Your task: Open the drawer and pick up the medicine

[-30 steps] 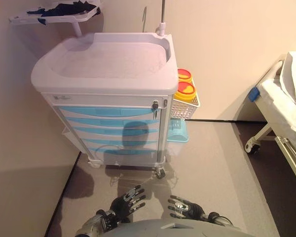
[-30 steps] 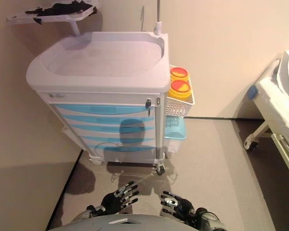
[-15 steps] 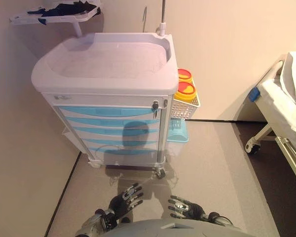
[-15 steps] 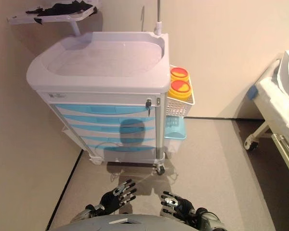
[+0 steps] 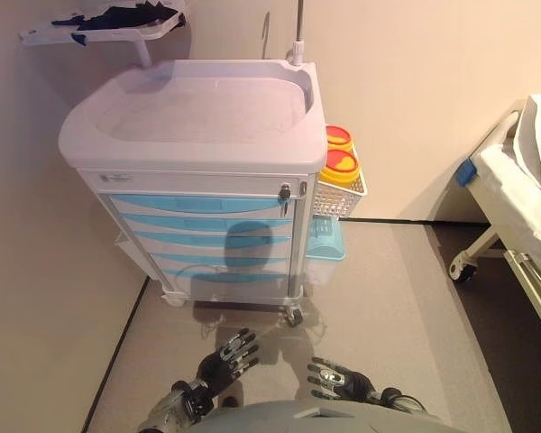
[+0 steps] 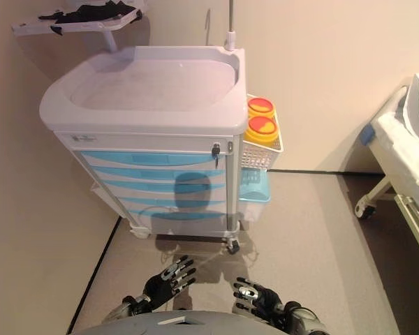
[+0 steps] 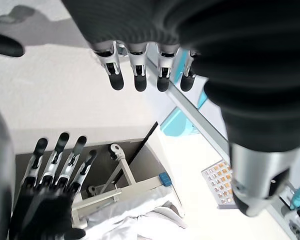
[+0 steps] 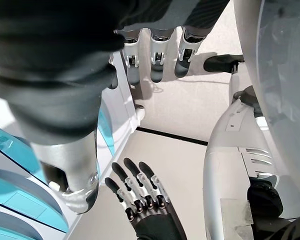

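Observation:
A grey medical cart (image 5: 198,135) stands ahead against the wall, with several light blue drawers (image 5: 198,205), all shut, and a key in the lock (image 5: 285,192) at the top right. No medicine shows. My left hand (image 5: 222,357) is low in front of the cart, fingers straight and empty; it also shows in the left wrist view (image 7: 135,75). My right hand (image 5: 335,379) is beside it, low, fingers relaxed and empty; it also shows in the right wrist view (image 8: 155,62).
A wire basket (image 5: 338,194) with two yellow, red-lidded containers (image 5: 340,162) hangs on the cart's right side, a blue bin (image 5: 325,239) below it. A hospital bed (image 5: 523,198) stands at the right. A wall runs close on the left. A shelf (image 5: 99,27) sits above left.
My left hand has moved a little forward and up toward the cart. The right hand has stayed still.

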`<state>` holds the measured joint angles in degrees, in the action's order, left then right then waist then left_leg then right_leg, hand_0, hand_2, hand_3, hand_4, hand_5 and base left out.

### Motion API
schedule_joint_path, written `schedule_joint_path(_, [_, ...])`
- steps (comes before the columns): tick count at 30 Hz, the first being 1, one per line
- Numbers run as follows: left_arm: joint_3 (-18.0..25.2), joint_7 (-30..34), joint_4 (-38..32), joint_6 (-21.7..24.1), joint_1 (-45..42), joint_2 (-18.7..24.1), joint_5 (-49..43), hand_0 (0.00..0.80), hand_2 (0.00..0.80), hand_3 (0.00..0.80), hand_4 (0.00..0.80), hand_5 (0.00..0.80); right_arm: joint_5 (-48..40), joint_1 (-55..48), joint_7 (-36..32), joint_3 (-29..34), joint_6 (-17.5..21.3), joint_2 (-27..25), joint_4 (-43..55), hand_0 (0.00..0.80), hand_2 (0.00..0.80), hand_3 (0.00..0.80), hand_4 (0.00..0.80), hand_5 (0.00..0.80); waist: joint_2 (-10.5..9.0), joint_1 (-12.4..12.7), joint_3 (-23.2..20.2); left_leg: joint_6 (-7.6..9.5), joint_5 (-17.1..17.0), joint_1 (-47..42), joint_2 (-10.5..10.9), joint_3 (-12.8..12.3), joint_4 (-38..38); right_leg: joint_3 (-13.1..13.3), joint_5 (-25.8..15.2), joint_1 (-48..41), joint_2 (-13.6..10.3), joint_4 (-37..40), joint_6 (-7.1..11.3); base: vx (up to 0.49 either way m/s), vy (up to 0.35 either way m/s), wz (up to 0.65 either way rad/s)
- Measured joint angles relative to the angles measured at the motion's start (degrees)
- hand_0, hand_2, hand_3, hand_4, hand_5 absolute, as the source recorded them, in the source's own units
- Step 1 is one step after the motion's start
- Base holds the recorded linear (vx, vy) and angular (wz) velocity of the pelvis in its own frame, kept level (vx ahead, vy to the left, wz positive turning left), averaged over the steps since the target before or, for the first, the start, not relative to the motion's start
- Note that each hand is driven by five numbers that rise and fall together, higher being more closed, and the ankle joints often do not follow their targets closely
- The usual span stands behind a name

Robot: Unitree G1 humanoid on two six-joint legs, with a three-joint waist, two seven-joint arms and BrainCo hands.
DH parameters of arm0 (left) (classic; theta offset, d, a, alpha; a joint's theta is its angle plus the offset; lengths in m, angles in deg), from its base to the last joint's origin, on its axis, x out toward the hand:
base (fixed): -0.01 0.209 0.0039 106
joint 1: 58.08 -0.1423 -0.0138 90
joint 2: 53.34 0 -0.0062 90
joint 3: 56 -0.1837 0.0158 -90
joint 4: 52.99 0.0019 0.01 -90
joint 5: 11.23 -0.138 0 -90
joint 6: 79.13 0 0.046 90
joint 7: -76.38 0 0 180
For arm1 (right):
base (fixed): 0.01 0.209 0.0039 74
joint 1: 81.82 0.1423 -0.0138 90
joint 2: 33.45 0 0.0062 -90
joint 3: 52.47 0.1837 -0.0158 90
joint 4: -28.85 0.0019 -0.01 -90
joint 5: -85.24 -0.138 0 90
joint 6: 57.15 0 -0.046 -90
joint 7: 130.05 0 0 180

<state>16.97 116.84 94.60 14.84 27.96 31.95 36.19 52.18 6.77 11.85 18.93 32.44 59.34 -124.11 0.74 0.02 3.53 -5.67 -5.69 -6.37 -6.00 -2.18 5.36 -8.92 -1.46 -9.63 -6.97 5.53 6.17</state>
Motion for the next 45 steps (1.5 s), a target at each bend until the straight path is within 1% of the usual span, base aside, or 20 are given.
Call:
schedule_joint_path(6, [1.6, 0.8, 0.7, -3.8, -0.6, -0.7, 2.8, 0.000, 0.000, 0.000, 0.000, 0.000, 0.2, -0.1, 0.0, 0.3, 0.8, 0.0, -0.3, 0.000, 0.000, 0.000, 0.000, 0.000, 0.14, 0.0, 0.2, 0.00, 0.0, 0.0, 0.0, 0.0, 0.0, 0.0, 0.2, 0.0, 0.0, 0.0, 0.24, 0.073, 0.039, 0.00])
schedule_joint_path(9, [2.4, 1.5, 2.0, -4.9, -0.7, -1.1, 5.1, 0.000, 0.000, 0.000, 0.000, 0.000, 0.5, -0.1, 0.0, 0.5, 1.2, 0.0, -0.6, 0.000, 0.000, 0.000, 0.000, 0.000, 0.18, 0.0, 0.4, 0.00, 0.0, 0.1, 0.0, 0.1, 0.0, -0.1, 0.2, -0.1, 0.0, 0.0, 0.26, 0.095, 0.047, 0.01])
schedule_joint_path(12, [4.5, 1.6, 2.4, -7.2, -0.7, -1.5, 10.1, 0.000, 0.000, 0.000, 0.000, 0.000, 0.5, -0.2, 0.0, 1.0, 1.5, 0.0, -1.4, 0.000, 0.000, 0.000, 0.000, 0.000, 0.08, 0.0, 1.2, 0.01, 0.0, 0.2, 0.0, 0.1, -0.1, -0.1, 0.3, 0.1, 0.0, -0.3, 0.09, 0.040, 0.052, 0.00])
schedule_joint_path(15, [5.7, 2.0, 2.4, -9.1, 0.0, -1.6, 15.4, 0.000, 0.000, 0.000, 0.000, 0.000, 0.3, 0.3, 0.0, 1.9, 1.8, -0.2, -1.9, 0.000, 0.000, 0.000, 0.000, 0.000, 0.60, 0.1, 2.7, -0.03, -0.1, 1.4, 0.0, 0.0, -0.5, 0.0, 0.5, 1.6, -0.1, -1.3, 0.22, -0.095, 0.071, -0.01])
schedule_joint_path(16, [5.7, 2.3, 2.4, -9.6, 0.8, -1.5, 17.7, 0.000, 0.000, 0.000, 0.000, 0.000, -0.1, 0.9, 0.1, 1.9, 1.9, -0.4, -1.9, 0.000, 0.000, 0.000, 0.000, 0.000, 0.52, 0.1, 3.1, 0.07, -0.1, 3.3, 0.0, 0.2, -1.6, 0.1, 0.9, 3.9, -0.2, -2.8, 0.10, -0.166, 0.065, 0.00])
schedule_joint_path(18, [6.0, 2.7, 2.4, -10.2, 3.9, -1.4, 22.0, 0.000, 0.000, 0.000, 0.000, 0.000, -0.9, 2.8, 0.2, 2.0, 2.4, -1.0, -1.6, 0.000, 0.000, 0.000, 0.000, 0.000, 0.59, 0.1, 6.6, 0.06, -0.3, 6.8, 0.1, 0.3, -4.3, 0.4, 0.9, 7.6, -0.4, -6.0, -0.06, -0.203, 0.072, 0.01])
schedule_joint_path(19, [6.8, 2.8, 2.4, -10.2, 5.7, -1.7, 24.4, 0.000, 0.000, 0.000, 0.000, 0.000, -1.6, 3.8, 0.3, 2.0, 3.1, -1.2, -1.0, 0.000, 0.000, 0.000, 0.000, 0.000, 0.68, 0.0, 8.3, 0.15, -0.1, 9.0, 0.2, 0.4, -5.7, 0.5, 1.3, 10.0, -0.6, -8.0, -0.16, -0.193, 0.081, 0.00])
schedule_joint_path(20, [7.3, 3.1, 2.3, -10.1, 7.4, -2.0, 26.2, 0.000, 0.000, 0.000, 0.000, 0.000, -1.9, 4.6, 0.4, 2.0, 3.7, -1.3, -0.6, 0.000, 0.000, 0.000, 0.000, 0.000, 0.36, 0.0, 9.9, 0.27, 0.1, 11.2, 0.2, 0.6, -7.4, 0.7, 1.9, 12.4, -0.8, -10.4, -0.23, -0.153, 0.085, 0.01])
schedule_joint_path(22, [8.3, 3.8, 2.3, -10.0, 11.0, -2.2, 30.5, 0.000, 0.000, 0.000, 0.000, 0.000, -2.5, 6.5, 1.4, 1.9, 4.6, -1.3, 1.9, 0.000, 0.000, 0.000, 0.000, 0.000, -1.20, -0.1, 14.1, 0.62, 1.1, 15.9, 0.6, 0.7, -11.8, 1.6, 4.4, 18.2, -1.7, -16.9, -0.63, -0.074, 0.093, -0.02])
schedule_joint_path(24, [9.1, 3.8, 2.3, -10.0, 13.8, -2.4, 33.9, 0.000, 0.000, 0.000, 0.000, 0.000, -2.9, 7.4, 2.5, 2.0, 5.4, -1.3, 4.6, 0.000, 0.000, 0.000, 0.000, 0.000, -2.56, -0.3, 16.9, 1.16, 2.7, 19.3, 1.4, 0.6, -15.8, 2.5, 6.3, 22.5, -2.8, -22.4, -0.49, -0.003, 0.112, -0.03])
schedule_joint_path(25, [9.5, 3.8, 2.1, -9.9, 14.9, -2.5, 35.7, 0.000, 0.000, 0.000, 0.000, 0.000, -2.9, 7.4, 3.3, 2.0, 5.5, -1.3, 6.3, 0.000, 0.000, 0.000, 0.000, 0.000, -3.16, -0.3, 17.7, 1.02, 3.8, 21.2, 1.7, 0.2, -18.0, 3.4, 7.3, 24.7, -3.4, -24.9, -0.23, 0.003, 0.137, -0.04])
schedule_joint_path(28, [10.4, 3.8, -0.1, -9.2, 16.2, -2.4, 40.2, 0.000, 0.000, 0.000, 0.000, 0.000, -2.9, 7.5, 5.2, 2.1, 5.4, -1.6, 10.4, 0.000, 0.000, 0.000, 0.000, 0.000, -3.26, -0.7, 19.5, 1.49, 5.6, 25.4, 2.2, -0.2, -22.6, 4.6, 8.6, 28.9, -4.2, -29.1, 0.14, 0.006, 0.113, -0.06])
schedule_joint_path(32, [12.0, 3.7, -2.1, -8.4, 17.6, -2.0, 46.3, 0.000, 0.000, 0.000, 0.000, 0.000, -2.8, 7.9, 6.4, 2.1, 4.5, -2.1, 13.7, 0.000, 0.000, 0.000, 0.000, 0.000, -3.51, -1.6, 20.5, 2.16, 6.8, 29.4, 2.2, -0.6, -26.6, 5.8, 9.0, 32.8, -4.2, -32.0, 0.08, 0.038, 0.099, -0.08])
schedule_joint_path(35, [13.3, 3.7, -2.9, -8.2, 20.2, -1.6, 50.0, 0.000, 0.000, 0.000, 0.000, 0.000, -2.8, 8.1, 6.5, 2.0, 3.6, -3.4, 15.7, 0.000, 0.000, 0.000, 0.000, 0.000, -3.64, -2.4, 21.0, 2.37, 8.0, 31.7, 2.2, -0.7, -29.6, 6.8, 9.3, 34.8, -4.2, -33.7, 0.39, 0.064, 0.083, -0.08])
schedule_joint_path(38, [15.5, 3.3, -2.9, -7.6, 23.6, -0.2, 53.1, 0.000, 0.000, 0.000, 0.000, 0.000, -2.9, 8.2, 6.5, 2.0, 3.0, -4.4, 17.3, 0.000, 0.000, 0.000, 0.000, 0.000, -4.24, -3.9, 21.4, 2.60, 9.1, 33.1, 2.1, -0.7, -32.1, 7.1, 9.5, 35.7, -4.2, -34.7, 0.54, 0.077, 0.103, -0.04])
schedule_joint_path(39, [15.8, 3.1, -2.9, -7.5, 24.8, 0.8, 54.3, 0.000, 0.000, 0.000, 0.000, 0.000, -2.9, 8.3, 6.5, 2.0, 3.0, -4.6, 17.6, 0.000, 0.000, 0.000, 0.000, 0.000, -4.56, -4.3, 21.5, 2.32, 9.5, 33.3, 2.1, -0.8, -32.5, 7.4, 9.5, 36.0, -4.1, -34.9, 0.56, 0.063, 0.104, -0.08])
schedule_joint_path(44, [19.4, 1.9, -2.9, -7.5, 32.6, 6.9, 59.8, 0.000, 0.000, 0.000, 0.000, 0.000, -2.9, 8.6, 6.4, 1.8, 2.9, -6.6, 19.6, 0.000, 0.000, 0.000, 0.000, 0.000, -5.23, -5.3, 21.9, 2.62, 10.4, 36.4, 2.0, -1.4, -35.2, 10.1, 9.7, 39.3, -3.2, -36.8, 0.83, 0.029, 0.049, -0.09])
schedule_joint_path(45, [19.4, 1.4, -2.9, -7.5, 33.8, 8.1, 60.8, 0.000, 0.000, 0.000, 0.000, 0.000, -3.0, 8.6, 6.4, 1.9, 2.9, -6.9, 19.8, 0.000, 0.000, 0.000, 0.000, 0.000, -5.26, -5.7, 22.0, 2.58, 10.4, 36.7, 1.9, -1.3, -35.2, 10.2, 9.7, 39.5, -3.1, -36.8, 0.83, 0.000, 0.000, 0.00])
